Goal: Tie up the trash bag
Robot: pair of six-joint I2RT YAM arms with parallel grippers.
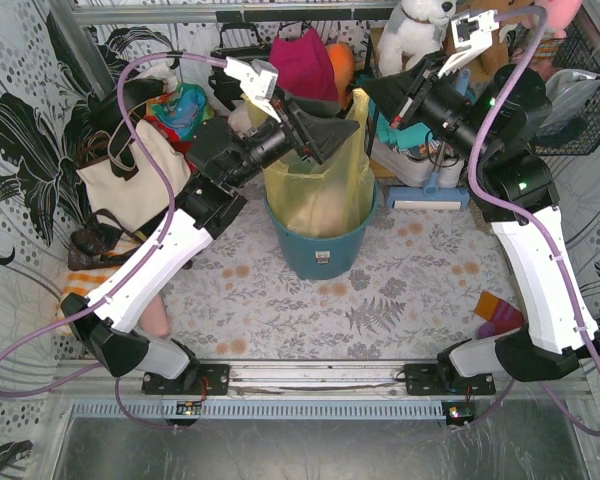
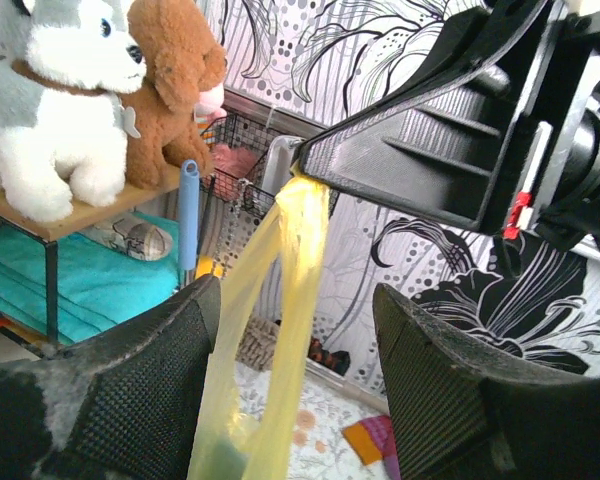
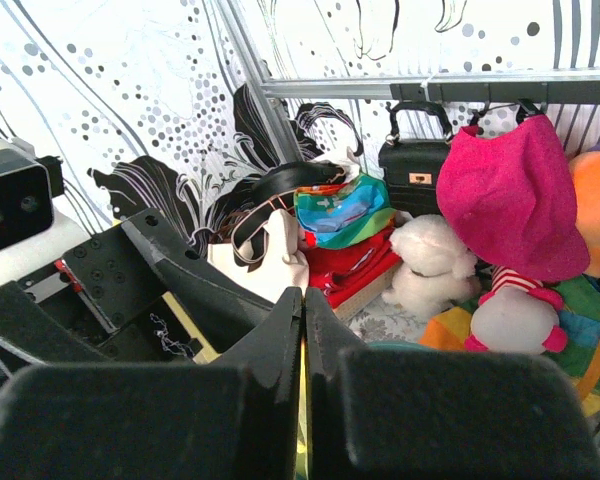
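The right claw [image 3: 302,300] is clamped tight. Its two fingers press flat together with only a sliver of yellow plastic showing in the seam, so it has a pinch of the trash bag [image 1: 317,195]. The bag sits in a teal bin [image 1: 315,255] at the middle rear of the bench [image 1: 400,295], its yellow-green rim standing above the bin's lip. In the left wrist view a twisted strip of the bag runs from the right claw's tip down through the gap of the left claw [image 2: 298,292]. That claw stands partly open with a finger on either side of the strip and grips nothing. The strip lies close to the finger on the left of that view, though whether it touches is hard to tell. Both claws meet above the bin, one arm reaching in from each side. Behind the bin hang a pink hat [image 3: 505,195] and a black handbag [image 3: 417,170], and a cream tote [image 1: 130,180] stands to the left.
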